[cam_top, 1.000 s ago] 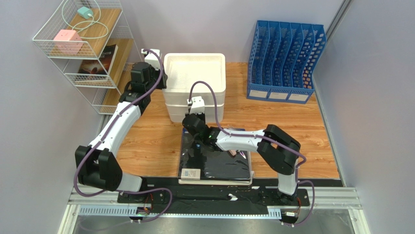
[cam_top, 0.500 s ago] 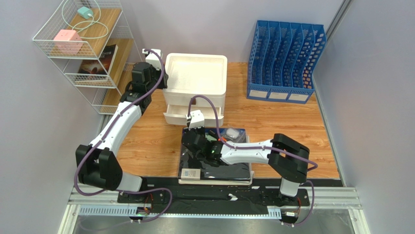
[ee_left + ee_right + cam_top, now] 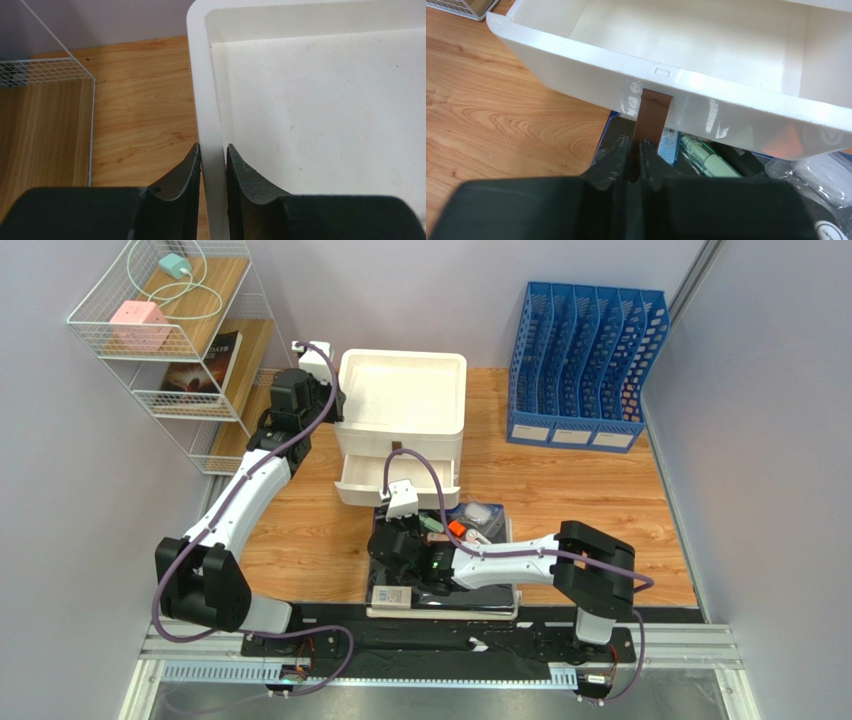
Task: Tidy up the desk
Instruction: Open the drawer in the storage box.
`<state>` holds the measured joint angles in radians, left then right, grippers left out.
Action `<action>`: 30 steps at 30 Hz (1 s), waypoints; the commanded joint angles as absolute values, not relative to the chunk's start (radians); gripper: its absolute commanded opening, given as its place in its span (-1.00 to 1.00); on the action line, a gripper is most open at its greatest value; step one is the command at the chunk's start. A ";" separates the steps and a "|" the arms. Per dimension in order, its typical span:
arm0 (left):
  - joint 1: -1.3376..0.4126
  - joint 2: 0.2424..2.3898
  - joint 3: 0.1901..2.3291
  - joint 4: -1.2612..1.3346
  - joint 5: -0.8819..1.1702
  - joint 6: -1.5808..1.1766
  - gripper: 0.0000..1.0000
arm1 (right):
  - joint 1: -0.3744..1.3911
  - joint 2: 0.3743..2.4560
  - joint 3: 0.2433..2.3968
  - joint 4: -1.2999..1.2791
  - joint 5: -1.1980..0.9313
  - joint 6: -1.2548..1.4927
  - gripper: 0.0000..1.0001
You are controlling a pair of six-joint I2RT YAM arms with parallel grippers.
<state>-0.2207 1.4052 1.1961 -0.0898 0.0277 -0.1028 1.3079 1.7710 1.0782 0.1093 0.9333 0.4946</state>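
On the wooden desk (image 3: 290,540) stands a white drawer unit (image 3: 400,390). Its lower drawer (image 3: 362,478) is pulled out and looks empty inside (image 3: 726,55). My right gripper (image 3: 635,142) is shut on the drawer's brown pull tab (image 3: 655,107), just in front of the drawer face. My left gripper (image 3: 213,147) is shut on the left rim (image 3: 204,100) of the unit's top tray. Under the right arm lies a black pouch (image 3: 470,592) with small items on it, among them a green pen (image 3: 706,160) and a white case (image 3: 478,510).
A blue file rack (image 3: 585,365) stands at the back right. A white wire shelf (image 3: 212,455) at the left holds a pink cube (image 3: 138,322), a teal charger plug and a book (image 3: 205,365). Bare wood lies left and right of the pouch.
The right arm has drawn back toward the near edge with the pull tab, and the lower drawer has slid out of the unit. The left arm has stayed on the rim.
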 commanded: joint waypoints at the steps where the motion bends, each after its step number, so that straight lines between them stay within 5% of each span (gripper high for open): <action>1: -0.247 1.430 1.154 -0.175 0.097 -0.089 -0.47 | 1.348 1.766 1.097 0.020 0.960 0.557 0.07; 2: -0.247 1.428 1.154 -0.176 0.095 -0.089 -0.47 | 1.348 1.761 1.095 0.014 0.968 0.557 0.92; 3: -0.247 1.428 1.152 -0.175 0.095 -0.089 -0.47 | 1.350 1.749 1.094 0.008 0.974 0.557 1.00; 14: -0.247 1.430 1.146 -0.170 0.094 -0.084 -0.47 | 1.433 1.704 1.092 -0.214 1.080 0.726 1.00; 30: -0.247 1.420 1.134 -0.164 0.089 -0.080 -0.47 | 1.456 1.937 1.095 -0.020 1.213 0.748 0.79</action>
